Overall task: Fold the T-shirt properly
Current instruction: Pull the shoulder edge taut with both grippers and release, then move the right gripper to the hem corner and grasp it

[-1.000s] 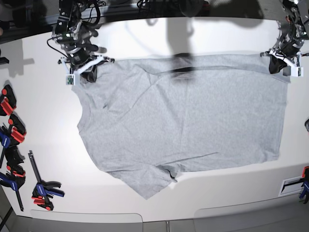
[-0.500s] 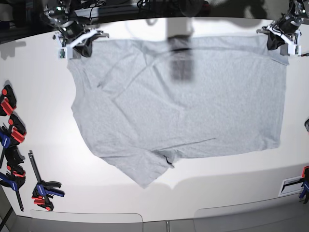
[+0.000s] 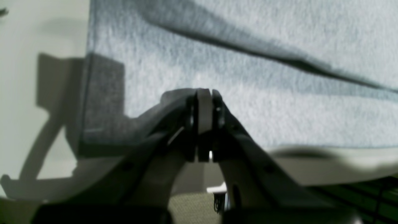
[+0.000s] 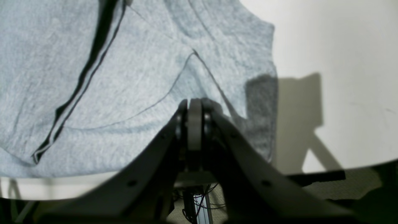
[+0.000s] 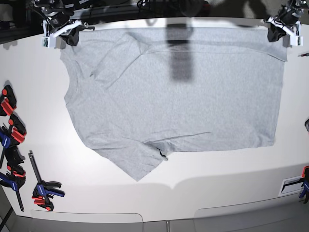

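Note:
The grey T-shirt [image 5: 178, 96] lies spread on the white table, plain side up, its far edge near the table's back edge. One sleeve points toward the front left. My right gripper [image 5: 65, 30] is shut on the shirt's far left corner; in the right wrist view [image 4: 194, 107] cloth sits between the closed jaws. My left gripper [image 5: 280, 26] is shut on the far right corner; the left wrist view [image 3: 203, 96] shows the shirt [image 3: 248, 77] pinched at its hem. The lettering is hidden.
Several red, blue and black clamps [image 5: 12, 140] lie along the table's left edge, and another [image 5: 304, 181] at the right edge. The white table [image 5: 217, 188] shows bare in front of the shirt. Dark equipment stands behind the back edge.
Both grippers have pulled the shirt's far corners toward the back of the table. The whole shirt slid back with them and the far edge stretched straighter.

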### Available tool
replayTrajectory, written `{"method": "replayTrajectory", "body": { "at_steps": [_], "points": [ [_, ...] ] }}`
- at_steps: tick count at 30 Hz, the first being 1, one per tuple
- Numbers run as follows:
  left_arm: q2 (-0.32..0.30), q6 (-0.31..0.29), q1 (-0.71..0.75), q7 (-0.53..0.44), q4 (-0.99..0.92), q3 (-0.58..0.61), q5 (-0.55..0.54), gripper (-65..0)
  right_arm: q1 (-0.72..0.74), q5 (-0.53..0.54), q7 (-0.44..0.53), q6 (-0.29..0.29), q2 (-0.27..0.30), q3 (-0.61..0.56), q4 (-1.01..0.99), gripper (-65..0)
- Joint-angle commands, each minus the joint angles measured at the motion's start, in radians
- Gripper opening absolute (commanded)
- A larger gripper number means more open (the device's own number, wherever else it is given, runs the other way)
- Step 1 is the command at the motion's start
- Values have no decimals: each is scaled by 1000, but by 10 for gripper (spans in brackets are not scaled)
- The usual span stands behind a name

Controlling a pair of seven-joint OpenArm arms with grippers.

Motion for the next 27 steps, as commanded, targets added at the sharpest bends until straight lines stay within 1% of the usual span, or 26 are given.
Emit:
{"method": "replayTrajectory", "body": {
  "at_steps": [1,3,6,10,14,16,19,20,22,23,24,25,26,27],
  "points": [
    [-8,27,25,79,-5,0,62,-650,-11,5,-1,9,8,9,9,-650],
    [-8,27,24,77,-5,-1,50,-650,-11,49,-2,10,8,9,9,-650],
    [-8,27,25,81,23,-1,1,-650,-11,100,-1,10,8,13,16,-650],
    [-8,26,25,80,111,-2,3,-650,-11,145,0,11,8,38,76,-650],
    [-8,27,25,67,229,-33,3,-650,-8,153,39,11,8,79,192,-650],
    [-8,27,24,31,289,-64,3,-650,6,152,63,11,8,98,253,-650],
    [-8,27,19,-28,362,-112,3,-650,71,122,56,11,9,109,323,-650],
    [-8,27,13,-31,380,-125,3,-650,101,108,51,10,8,107,337,-638],
    [-8,27,-2,-26,404,-144,3,-650,169,87,33,10,8,107,341,-493],
    [-8,27,-4,-27,408,-150,3,-650,206,65,23,10,8,105,340,-431],
    [-9,27,-3,-32,410,-151,3,-650,239,32,19,9,8,101,340,-390],
    [-8,27,-3,-36,410,-151,3,-650,270,-3,19,4,8,93,340,-373],
    [-7,27,-3,-38,410,-150,3,-606,298,-31,20,-6,9,82,338,-371],
    [-8,27,-3,-37,410,-150,3,-547,324,-50,21,-18,13,66,334,-371]
  ]
}}
